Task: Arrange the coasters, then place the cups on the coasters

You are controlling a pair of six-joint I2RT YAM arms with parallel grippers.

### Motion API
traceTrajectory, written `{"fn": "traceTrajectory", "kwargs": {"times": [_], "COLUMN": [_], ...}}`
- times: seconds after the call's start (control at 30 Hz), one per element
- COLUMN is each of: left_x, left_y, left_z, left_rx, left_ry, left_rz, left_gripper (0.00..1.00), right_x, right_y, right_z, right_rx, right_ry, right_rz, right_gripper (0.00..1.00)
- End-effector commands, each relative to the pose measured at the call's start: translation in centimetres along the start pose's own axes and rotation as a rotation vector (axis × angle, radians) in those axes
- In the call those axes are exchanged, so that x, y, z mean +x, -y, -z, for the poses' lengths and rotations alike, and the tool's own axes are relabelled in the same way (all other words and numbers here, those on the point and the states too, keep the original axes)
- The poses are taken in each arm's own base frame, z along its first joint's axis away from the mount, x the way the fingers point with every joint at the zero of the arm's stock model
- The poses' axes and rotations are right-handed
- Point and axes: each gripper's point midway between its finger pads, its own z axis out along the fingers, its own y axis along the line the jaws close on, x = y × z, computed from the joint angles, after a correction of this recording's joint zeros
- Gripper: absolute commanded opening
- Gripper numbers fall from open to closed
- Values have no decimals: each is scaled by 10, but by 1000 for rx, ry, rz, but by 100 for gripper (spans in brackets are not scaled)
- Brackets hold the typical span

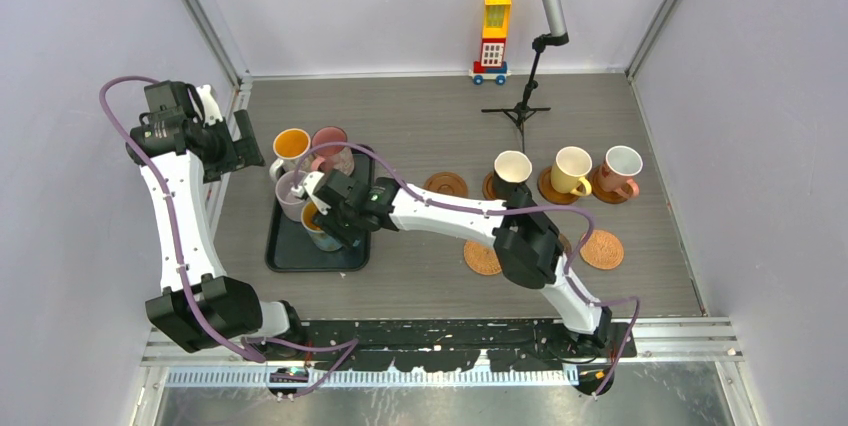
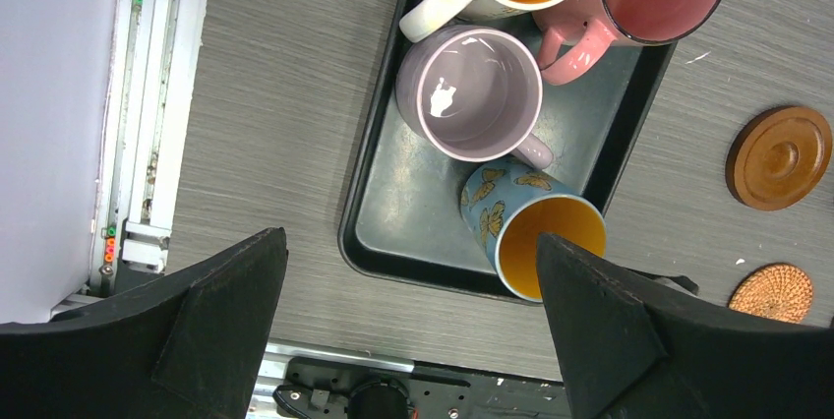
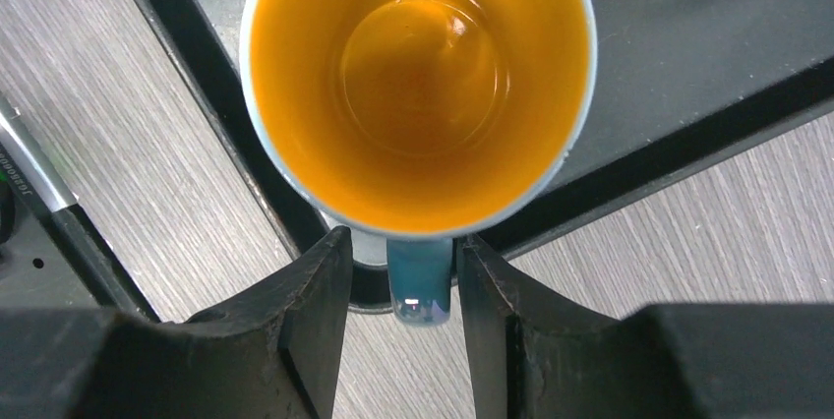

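Observation:
The blue cup [image 3: 418, 85], orange inside, stands at the near corner of the black tray [image 1: 290, 251]. My right gripper [image 3: 401, 240] is open, its jaws on either side of the cup's handle [image 3: 420, 286] with a small gap on each side. In the top view the right gripper [image 1: 322, 211] hangs over the blue cup [image 1: 318, 231]. My left gripper [image 1: 245, 141] is open and empty, left of the tray. A lilac cup [image 1: 292, 191], a white cup [image 1: 292, 146] and a patterned pink cup [image 1: 330, 146] share the tray. Black [image 1: 512, 171], yellow [image 1: 572, 168] and pink [image 1: 622, 171] cups sit on coasters. An empty brown coaster [image 1: 446, 185] and two woven coasters [image 1: 482, 258] [image 1: 602, 249] lie on the table.
A toy block tower on wheels [image 1: 492, 38] and a microphone stand [image 1: 520, 111] are at the back. Walls close in the left, right and back sides. A metal rail [image 1: 440, 351] runs along the near edge. The right arm stretches across the table's middle.

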Motion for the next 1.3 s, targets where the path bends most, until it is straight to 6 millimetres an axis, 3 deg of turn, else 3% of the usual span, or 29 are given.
{"fn": "traceTrajectory", "kwargs": {"times": [0.0, 0.17, 0.27, 0.43, 0.63, 1.0, 1.27], "left_x": [-14, -12, -13, -14, -14, -18, -21], "left_y": [0, 1, 1, 1, 1, 1, 2], "left_z": [8, 6, 6, 5, 4, 1, -1], "left_rx": [2, 7, 7, 8, 11, 21, 30], "left_ry": [55, 49, 50, 49, 40, 34, 42], "left_rz": [-10, -8, -9, -11, -21, -38, -42], "left_gripper": [100, 100, 100, 100, 100, 100, 100], "right_x": [-9, -4, -3, -8, -33, -90, -105], "right_y": [-2, -2, 2, 3, 2, 12, 59], "right_z": [-6, -13, -16, -10, 15, 67, 109], "right_rx": [4, 8, 27, 33, 25, -14, 60], "right_ry": [10, -4, -9, -4, 82, 388, 538], "right_rz": [-16, -10, -3, -4, -16, -47, -109], "right_gripper": [49, 48, 43, 27, 1, 0, 0]}}
